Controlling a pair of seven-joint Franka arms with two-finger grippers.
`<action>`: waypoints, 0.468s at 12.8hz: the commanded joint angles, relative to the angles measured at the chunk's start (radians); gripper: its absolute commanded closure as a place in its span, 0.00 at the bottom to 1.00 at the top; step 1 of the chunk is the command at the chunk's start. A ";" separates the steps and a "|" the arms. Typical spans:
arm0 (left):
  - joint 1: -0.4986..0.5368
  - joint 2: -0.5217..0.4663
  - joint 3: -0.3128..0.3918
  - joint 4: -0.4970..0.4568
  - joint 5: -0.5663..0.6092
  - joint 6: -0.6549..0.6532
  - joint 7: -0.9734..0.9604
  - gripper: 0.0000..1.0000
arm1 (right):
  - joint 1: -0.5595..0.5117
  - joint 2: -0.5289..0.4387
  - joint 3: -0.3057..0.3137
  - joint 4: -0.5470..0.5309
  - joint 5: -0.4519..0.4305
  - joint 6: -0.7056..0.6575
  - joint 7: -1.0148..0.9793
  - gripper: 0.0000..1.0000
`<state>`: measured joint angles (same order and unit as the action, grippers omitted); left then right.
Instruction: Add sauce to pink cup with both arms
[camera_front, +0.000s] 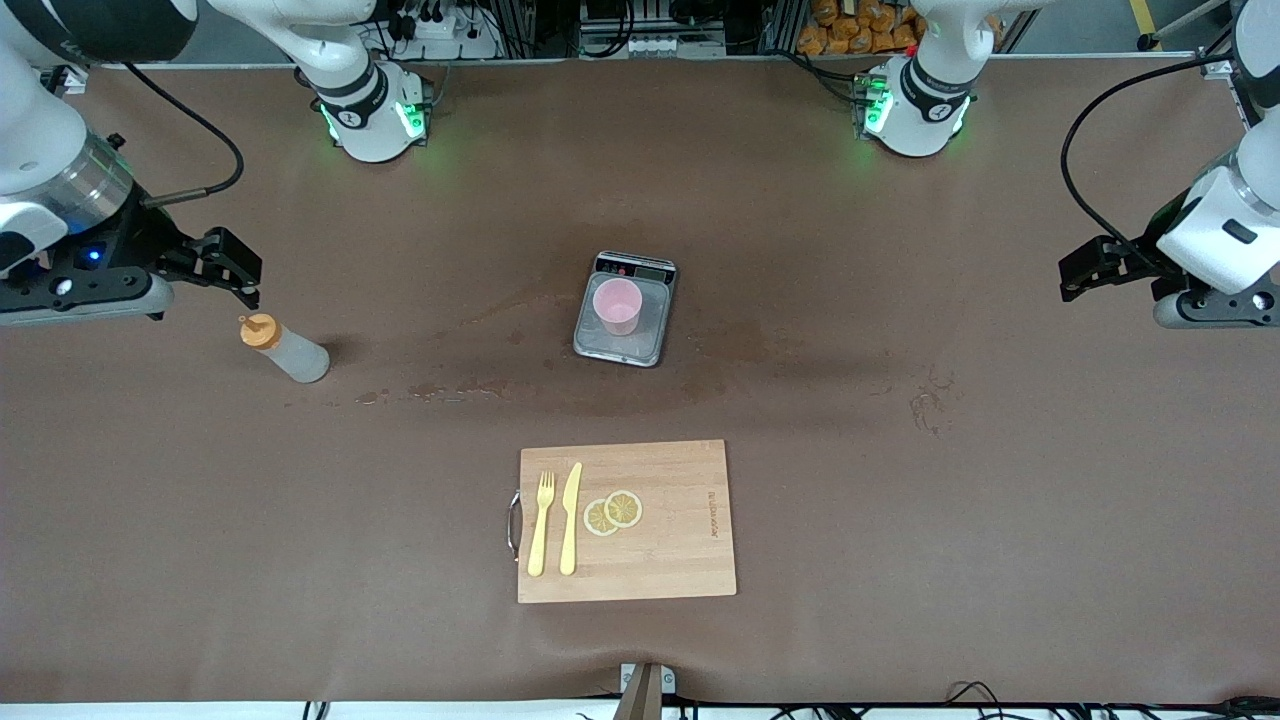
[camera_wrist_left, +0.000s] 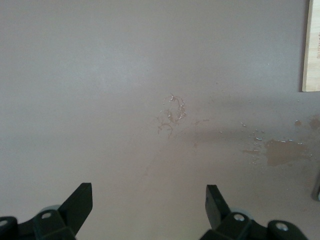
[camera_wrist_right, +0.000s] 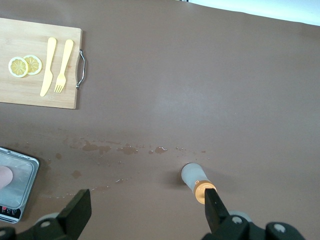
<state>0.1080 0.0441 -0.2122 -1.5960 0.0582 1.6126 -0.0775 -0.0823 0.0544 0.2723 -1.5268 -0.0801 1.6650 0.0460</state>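
The sauce bottle, translucent with an orange cap, stands on the table toward the right arm's end. It also shows in the right wrist view. My right gripper hangs open and empty high above the bottle's cap; in its wrist view one finger overlaps the cap. The pink cup stands on the steel scale at mid table, and shows at the edge of the right wrist view. My left gripper waits open and empty over bare table at the left arm's end.
A wooden cutting board with a fork, a knife and lemon slices lies nearer the front camera than the scale. Wet stains mark the mat between bottle and scale.
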 joint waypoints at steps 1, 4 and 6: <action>0.006 -0.023 -0.001 -0.012 -0.017 -0.010 0.021 0.00 | -0.011 0.011 -0.002 0.033 -0.020 -0.011 -0.031 0.00; 0.006 -0.023 -0.001 -0.012 -0.017 -0.010 0.021 0.00 | -0.019 0.015 -0.004 0.046 -0.026 -0.011 -0.127 0.00; 0.006 -0.023 -0.003 -0.010 -0.017 -0.010 0.021 0.00 | -0.024 0.015 -0.005 0.045 -0.023 -0.011 -0.127 0.00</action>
<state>0.1076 0.0441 -0.2125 -1.5960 0.0582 1.6126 -0.0775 -0.0935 0.0556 0.2580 -1.5059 -0.0852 1.6659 -0.0584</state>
